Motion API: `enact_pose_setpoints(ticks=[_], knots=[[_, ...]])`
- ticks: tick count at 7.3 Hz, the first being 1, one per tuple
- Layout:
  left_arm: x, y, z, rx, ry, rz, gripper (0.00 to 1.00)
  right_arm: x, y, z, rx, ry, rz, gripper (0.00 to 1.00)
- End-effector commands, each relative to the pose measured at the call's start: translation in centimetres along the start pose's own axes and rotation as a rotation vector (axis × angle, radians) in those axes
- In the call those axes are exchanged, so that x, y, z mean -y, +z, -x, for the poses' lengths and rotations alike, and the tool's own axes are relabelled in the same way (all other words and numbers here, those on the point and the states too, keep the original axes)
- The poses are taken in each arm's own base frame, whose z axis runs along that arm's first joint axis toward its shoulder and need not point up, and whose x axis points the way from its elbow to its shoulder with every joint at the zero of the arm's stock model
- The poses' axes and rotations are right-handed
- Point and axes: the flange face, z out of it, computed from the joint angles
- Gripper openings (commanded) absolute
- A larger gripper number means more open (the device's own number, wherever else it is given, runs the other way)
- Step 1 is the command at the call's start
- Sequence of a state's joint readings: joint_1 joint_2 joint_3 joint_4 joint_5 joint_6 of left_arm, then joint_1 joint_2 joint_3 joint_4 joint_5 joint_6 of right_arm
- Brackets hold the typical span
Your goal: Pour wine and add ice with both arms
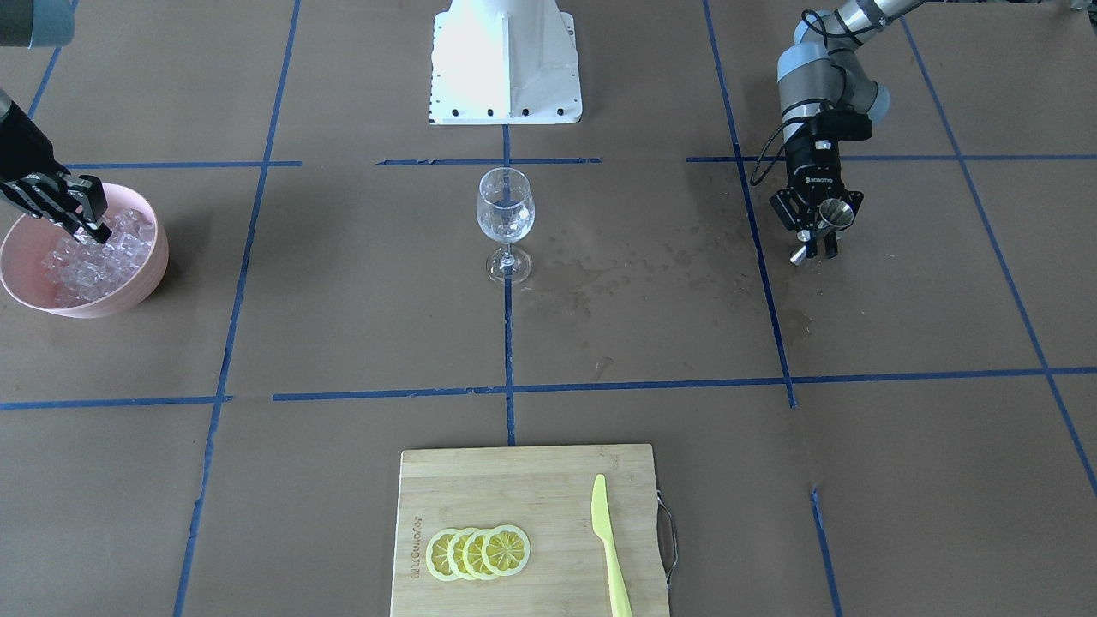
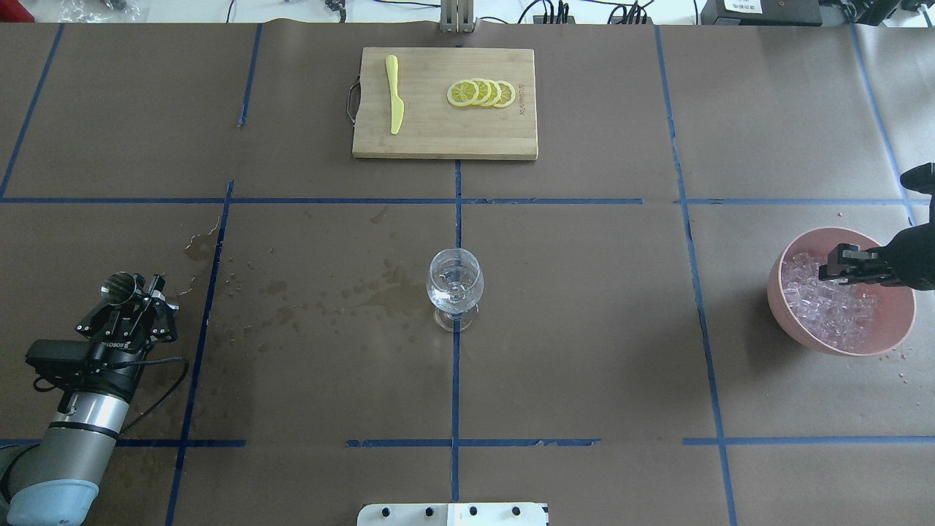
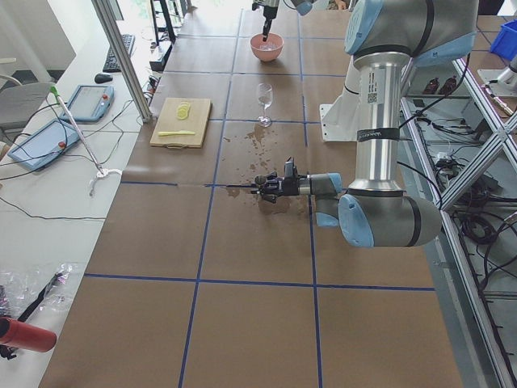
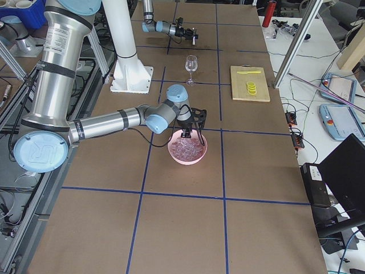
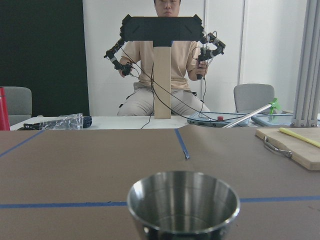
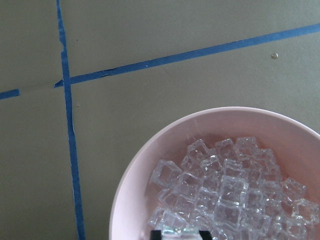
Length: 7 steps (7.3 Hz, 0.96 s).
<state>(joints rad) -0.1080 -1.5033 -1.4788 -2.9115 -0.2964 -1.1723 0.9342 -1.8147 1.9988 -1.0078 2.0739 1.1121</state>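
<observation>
Right pincer [image 1: 92,226] dips into the bowl [image 1: 147,281] at right, nipping one cube of ice [image 6: 225,195] for the central glass [image 2: 454,272]. Left pincer [image 1: 818,242] grips a steel cup [image 1: 836,214] at left, parked clear; wine [image 2: 453,297] seems already in the glass.

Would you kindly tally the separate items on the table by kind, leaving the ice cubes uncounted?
Wine glass: 1
Pink bowl: 1
Metal cup: 1
Cutting board: 1
Yellow knife: 1
Lemon slices: 4
Total: 9
</observation>
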Motion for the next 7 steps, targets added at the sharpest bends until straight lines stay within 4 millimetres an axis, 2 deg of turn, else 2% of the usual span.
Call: enact_pose_setpoints(ticks=[1,3,4,5,7], knots=[[0.01,0.03,0.01,0.000,-0.001,0.000,0.50,0.00,0.00,0.00,0.000,0.000,0.000,0.00],[-0.03,-0.02,-0.02,-0.001,0.000,0.002,0.69,-0.03,0.01,-0.07,-0.001,0.001,0.001,0.00],[-0.03,-0.02,-0.02,-0.001,0.000,0.002,0.95,-0.03,0.01,-0.08,-0.001,0.001,0.001,0.00],[0.04,-0.01,-0.19,-0.009,-0.008,0.016,1.00,0.00,0.00,0.00,0.000,0.000,0.000,0.00],[-0.18,-0.08,-0.33,-0.043,-0.017,0.085,1.00,0.00,0.00,0.00,0.000,0.000,0.000,0.00]])
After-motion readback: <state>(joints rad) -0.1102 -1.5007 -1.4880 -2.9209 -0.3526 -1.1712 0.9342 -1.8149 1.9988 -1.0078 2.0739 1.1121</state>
